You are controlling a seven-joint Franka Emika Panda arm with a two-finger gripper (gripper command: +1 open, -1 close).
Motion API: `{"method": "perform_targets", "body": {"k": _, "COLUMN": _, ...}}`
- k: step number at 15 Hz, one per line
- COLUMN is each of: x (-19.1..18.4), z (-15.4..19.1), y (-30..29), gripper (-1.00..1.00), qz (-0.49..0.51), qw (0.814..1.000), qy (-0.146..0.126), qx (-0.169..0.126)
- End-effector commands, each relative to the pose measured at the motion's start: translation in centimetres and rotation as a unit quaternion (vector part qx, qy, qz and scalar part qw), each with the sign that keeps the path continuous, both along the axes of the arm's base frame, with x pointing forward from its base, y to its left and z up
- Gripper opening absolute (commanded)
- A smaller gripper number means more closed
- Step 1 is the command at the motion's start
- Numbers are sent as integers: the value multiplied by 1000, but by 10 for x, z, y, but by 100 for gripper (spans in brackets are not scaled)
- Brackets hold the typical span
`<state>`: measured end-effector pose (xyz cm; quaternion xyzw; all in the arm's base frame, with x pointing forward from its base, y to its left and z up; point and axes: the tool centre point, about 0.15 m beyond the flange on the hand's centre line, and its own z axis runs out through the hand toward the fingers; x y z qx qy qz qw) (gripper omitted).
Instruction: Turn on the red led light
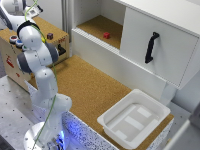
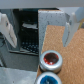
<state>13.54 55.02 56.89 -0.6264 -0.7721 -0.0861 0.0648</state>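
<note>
In the wrist view a round red button (image 2: 51,61) in a metal ring sits on the cork-topped wooden box (image 2: 70,55), near its edge. A blue button (image 2: 48,79) lies beside it, cut off by the frame. My gripper (image 2: 39,44) hovers above the red button, open and empty, with one finger on each side of the picture. In the exterior view the arm's wrist (image 1: 27,31) leans over the wooden box (image 1: 50,30) at the exterior view's left and hides the gripper. I cannot tell whether any light is lit.
A dark small object (image 1: 50,36) and a black item (image 1: 61,50) sit on the box. A white tray (image 1: 134,117) stands on the cork table (image 1: 90,85). A white cabinet holds a red block (image 1: 106,35) and has a door with a black handle (image 1: 151,47).
</note>
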Motion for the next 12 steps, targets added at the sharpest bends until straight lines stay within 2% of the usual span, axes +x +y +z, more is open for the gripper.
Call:
{"method": "perform_targets", "body": {"k": 1, "x": -1, "z": 16, "y": 66, "gripper": -100, "qz": 38, "qw": 986, "qy": -20, "qx": -158}}
{"method": "perform_targets", "body": {"k": 3, "x": 3, "z": 16, "y": 66, "gripper": -100, "qz": 31, "qw": 982, "qy": -36, "qx": -183}}
{"method": "perform_targets", "body": {"k": 5, "x": 6, "z": 13, "y": 65, "gripper": -100, "qz": 23, "qw": 980, "qy": -37, "qx": -193}}
{"method": "perform_targets", "body": {"k": 12, "x": 3, "z": -13, "y": 72, "gripper": -100, "qz": 14, "qw": 983, "qy": -7, "qx": -183}}
